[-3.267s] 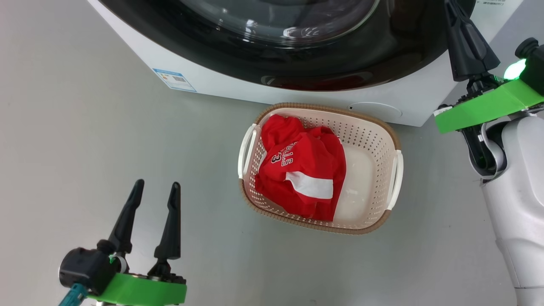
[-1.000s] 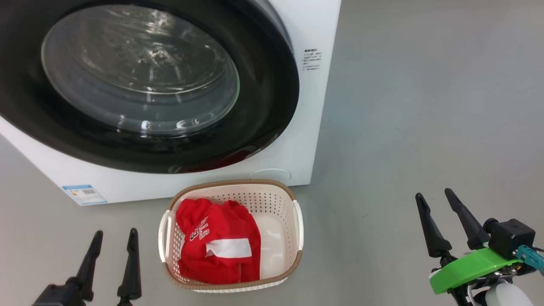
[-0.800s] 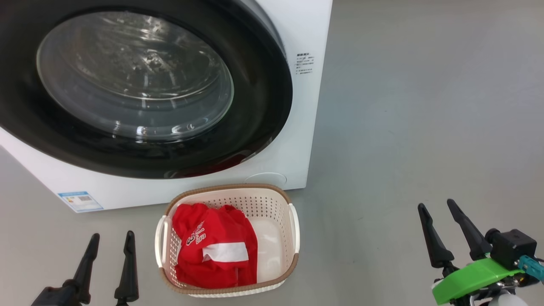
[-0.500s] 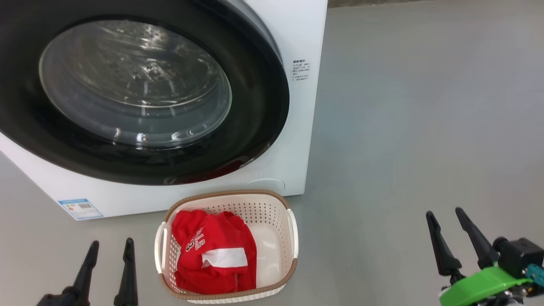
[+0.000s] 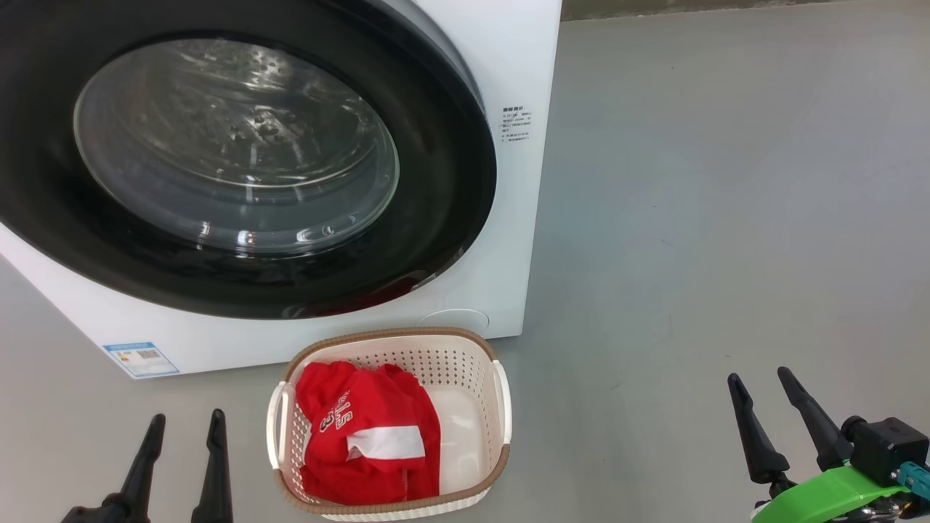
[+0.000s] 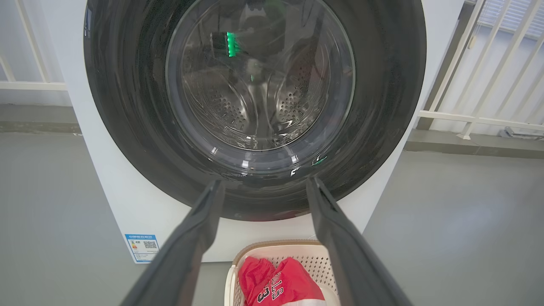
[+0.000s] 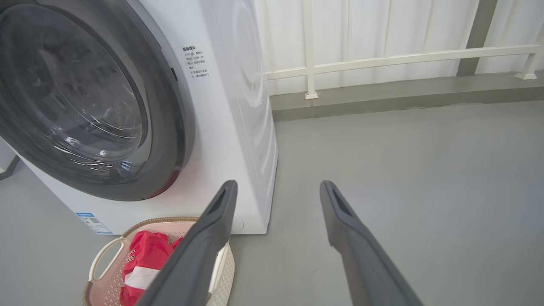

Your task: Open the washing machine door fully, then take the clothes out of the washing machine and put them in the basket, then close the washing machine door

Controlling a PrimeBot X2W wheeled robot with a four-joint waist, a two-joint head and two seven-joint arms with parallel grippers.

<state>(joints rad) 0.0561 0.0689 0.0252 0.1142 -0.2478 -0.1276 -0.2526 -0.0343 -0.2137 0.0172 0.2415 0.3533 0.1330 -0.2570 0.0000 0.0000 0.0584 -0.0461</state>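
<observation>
**Door** (image 5: 240, 167): Round, with a wide glossy black rim and a bulging glass centre. It sits flush on the front of the washer (image 5: 519, 65) and looks shut. It is stiff and heavy on its hinge. The rim is slick, so it is better pushed flat than pinched, and any pull likely belongs at the right edge. The glass should not be knocked.

**Drum** (image 6: 238, 106): Perforated steel, seen through the glass. No red fabric shows inside.

**Basket** (image 5: 465, 349): Cream perforated plastic with a brown rim and two side handles. It stands on the floor (image 5: 690, 218) just on the near side of the washer, toward its right corner. It is light and rigid and apt to slide if nudged. Take it by a handle.
- Contents: clothes (image 5: 367, 436), red, heaped in the left half, with white lettering and a white patch on top. How many pieces are in the heap cannot be told.
- The right half shows the bare bottom.

**Clothes, handling:** Soft, light and limp. They will drape and may catch on the rim. Pinch a raised fold rather than a flat area.

**Left fingers** (image 5: 143, 457): Spread and holding nothing, near and left of the basket, well apart from it.

**Right fingers** (image 5: 753, 428): Spread and holding nothing, near and far right over bare floor.

**Status (judged):** The clothes are out and in the basket and the door appears closed, so the task looks complete.
</observation>
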